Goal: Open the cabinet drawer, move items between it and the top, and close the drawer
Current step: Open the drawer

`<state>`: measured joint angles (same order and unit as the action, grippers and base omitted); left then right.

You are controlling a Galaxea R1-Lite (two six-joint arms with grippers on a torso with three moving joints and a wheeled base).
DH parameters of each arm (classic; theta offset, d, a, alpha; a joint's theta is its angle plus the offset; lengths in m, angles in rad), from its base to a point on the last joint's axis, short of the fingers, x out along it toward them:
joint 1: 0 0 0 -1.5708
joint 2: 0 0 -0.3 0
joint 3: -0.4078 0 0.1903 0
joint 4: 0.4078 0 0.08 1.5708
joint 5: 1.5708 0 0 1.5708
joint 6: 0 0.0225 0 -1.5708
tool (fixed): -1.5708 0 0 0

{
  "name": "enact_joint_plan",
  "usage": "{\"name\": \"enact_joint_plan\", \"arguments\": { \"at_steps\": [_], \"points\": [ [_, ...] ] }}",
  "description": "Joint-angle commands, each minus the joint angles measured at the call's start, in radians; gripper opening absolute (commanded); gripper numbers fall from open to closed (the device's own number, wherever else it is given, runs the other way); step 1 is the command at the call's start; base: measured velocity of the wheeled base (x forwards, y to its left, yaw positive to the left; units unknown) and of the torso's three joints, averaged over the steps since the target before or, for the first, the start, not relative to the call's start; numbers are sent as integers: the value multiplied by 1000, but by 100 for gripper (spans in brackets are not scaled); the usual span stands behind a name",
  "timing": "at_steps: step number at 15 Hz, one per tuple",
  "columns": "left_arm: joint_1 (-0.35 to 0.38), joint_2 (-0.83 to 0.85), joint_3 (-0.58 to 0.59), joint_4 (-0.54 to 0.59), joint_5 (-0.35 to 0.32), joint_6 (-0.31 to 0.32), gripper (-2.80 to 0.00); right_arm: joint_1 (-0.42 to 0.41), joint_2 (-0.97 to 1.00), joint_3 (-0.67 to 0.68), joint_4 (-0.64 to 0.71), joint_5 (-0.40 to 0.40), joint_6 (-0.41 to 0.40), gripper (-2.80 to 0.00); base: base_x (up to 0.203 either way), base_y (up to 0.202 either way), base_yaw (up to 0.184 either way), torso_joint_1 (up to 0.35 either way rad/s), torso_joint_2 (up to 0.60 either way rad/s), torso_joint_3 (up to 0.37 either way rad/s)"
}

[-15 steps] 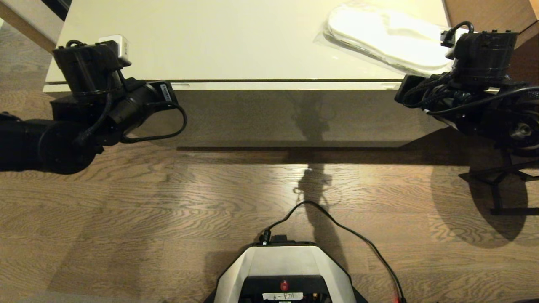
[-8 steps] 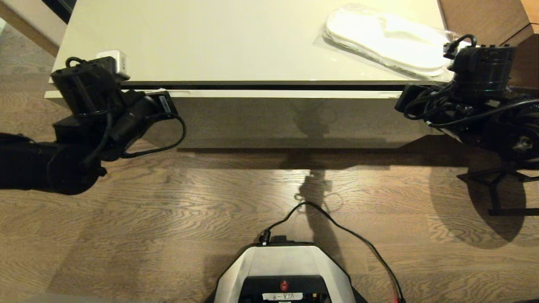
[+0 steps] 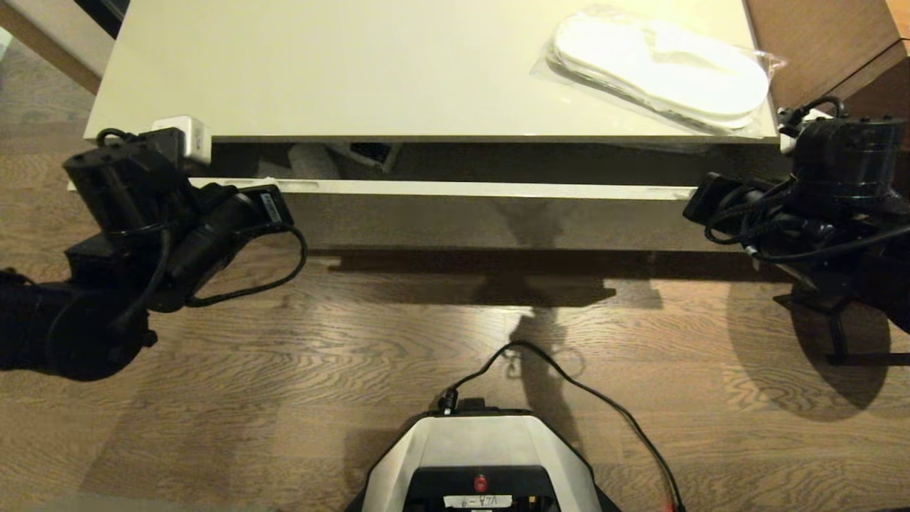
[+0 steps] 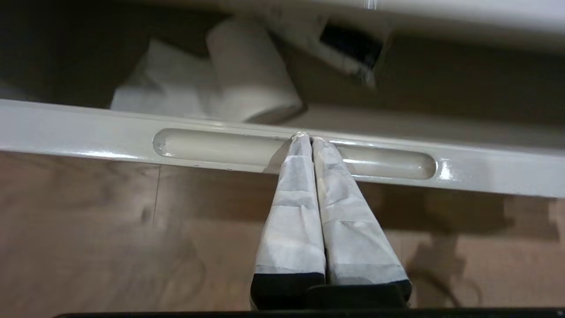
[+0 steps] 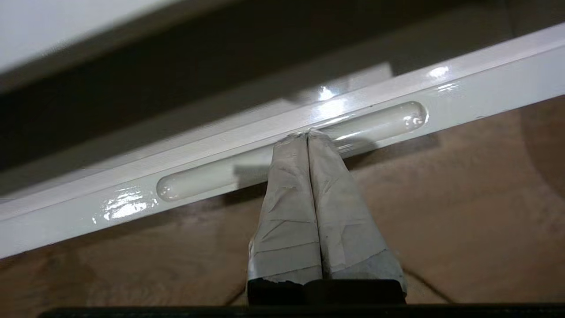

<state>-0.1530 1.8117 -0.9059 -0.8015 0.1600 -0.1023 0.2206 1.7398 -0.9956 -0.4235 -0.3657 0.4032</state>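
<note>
The cabinet drawer (image 3: pixel 462 189) stands partly pulled out below the glossy cream top (image 3: pixel 355 64). My left gripper (image 4: pixel 307 138) is shut, its taped tips hooked into the drawer's left slot (image 4: pixel 212 148). My right gripper (image 5: pixel 307 132) is shut too, its tips in the right slot (image 5: pixel 379 121). In the head view the left arm (image 3: pixel 142 206) and right arm (image 3: pixel 817 192) cover their fingers. A white paper roll (image 4: pixel 251 75) lies inside the drawer near its left end (image 3: pixel 309 162). A wrapped white slipper pair (image 3: pixel 661 67) lies on the top at the right.
A white packet with a dark label lies in the drawer beside the roll. Brown wooden furniture (image 3: pixel 817 43) borders the cabinet on the right. My base (image 3: pixel 480 455) and its cable (image 3: pixel 604 405) are on the wood floor, with a black stand (image 3: pixel 839 320) at the right.
The drawer has slid out toward me, and the dark gap under the top has widened. Both arms drew back with it. The paper roll has come into view.
</note>
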Motion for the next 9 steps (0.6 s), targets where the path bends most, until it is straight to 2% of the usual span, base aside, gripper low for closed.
{"name": "enact_joint_plan", "arguments": {
  "at_steps": [1, 6, 9],
  "points": [
    [0, -97, 56, 379, 3, 0, -280, 0, -82, 42, 300, 5, 32, -280, 0, 0, 0, 0, 0, 0],
    [-6, -307, 130, 561, -3, -7, -280, 0, -278, 110, 438, 11, 58, -280, 0, 0, 0, 0, 0, 0],
    [-13, -565, 183, 780, -41, -37, -280, 1, -511, 144, 605, 11, 68, -280, 0, 0, 0, 0, 0, 0]
  ]
}}
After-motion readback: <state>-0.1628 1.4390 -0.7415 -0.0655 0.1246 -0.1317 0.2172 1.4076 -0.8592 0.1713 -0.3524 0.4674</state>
